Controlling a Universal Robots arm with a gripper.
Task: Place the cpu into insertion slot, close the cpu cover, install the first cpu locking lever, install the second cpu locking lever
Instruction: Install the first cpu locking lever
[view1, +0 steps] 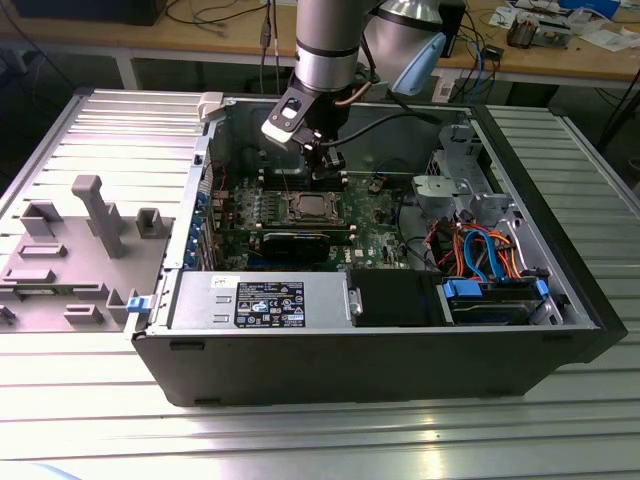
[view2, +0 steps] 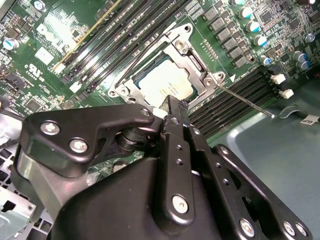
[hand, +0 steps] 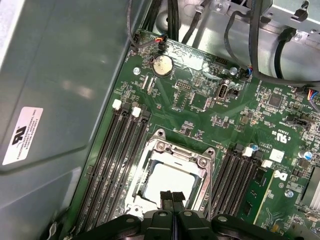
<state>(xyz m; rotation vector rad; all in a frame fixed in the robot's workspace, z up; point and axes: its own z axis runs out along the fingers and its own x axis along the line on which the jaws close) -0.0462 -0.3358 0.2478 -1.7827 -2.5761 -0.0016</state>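
The cpu (hand: 162, 180) lies flat in the slot (view2: 120, 91) with the cover (hand: 180, 154) down around it, so it looks seated, while a thin lever (view2: 245, 100) juts free beside the slot. The gripper (hand: 172, 196), at about 12 o'clock of the slot in the exterior view, hangs just over the cpu's edge, fingers pinched together and empty, probably to serve as a narrow pusher, not a clamp.

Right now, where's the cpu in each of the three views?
Exterior view: cpu in the middle of the motherboard, close to the pincer.
First wrist view: pale square right beside the pincer tips.
Second wrist view: pale square just beyond the pincer.
Shared landmark: the silver rim of the insertion slot framing it.
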